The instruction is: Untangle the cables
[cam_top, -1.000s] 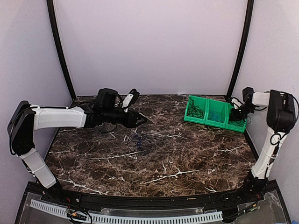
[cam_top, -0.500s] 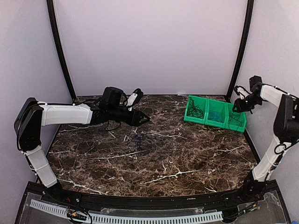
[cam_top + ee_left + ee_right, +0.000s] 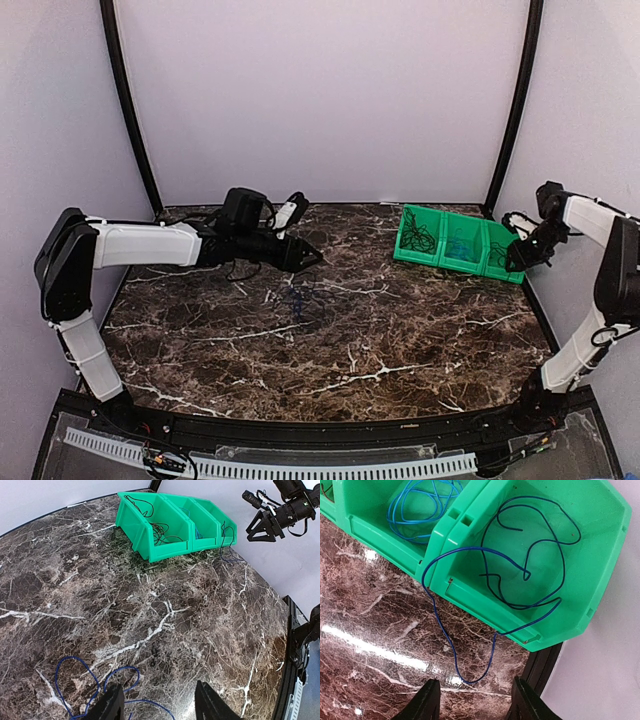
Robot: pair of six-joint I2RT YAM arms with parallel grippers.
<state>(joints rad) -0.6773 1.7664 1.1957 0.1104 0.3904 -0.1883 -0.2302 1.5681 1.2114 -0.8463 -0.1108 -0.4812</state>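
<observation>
Thin blue cables [image 3: 97,679] lie looped on the marble table [image 3: 200,610], just ahead of my left gripper [image 3: 160,706]; its jaws stand open over them with nothing between. From above the clump [image 3: 300,300] shows only faintly below that gripper [image 3: 312,256]. A dark blue cable [image 3: 530,565] lies in the right compartment of the green bin [image 3: 470,510], one loop hanging over the front wall onto the table. A lighter blue cable [image 3: 420,502] fills the middle compartment. My right gripper [image 3: 475,701] hovers open and empty above the hanging loop.
The green three-part bin [image 3: 455,265] stands at the back right; black wires [image 3: 160,530] lie in its left part. The table's black edge rail [image 3: 542,665] and the side wall are close beside my right gripper [image 3: 520,262]. Black frame posts [image 3: 128,100] rise at the back corners.
My right gripper has gone from shut to open and drawn back a little from the bin's right end. The left arm has reached slightly further right, its gripper staying open.
</observation>
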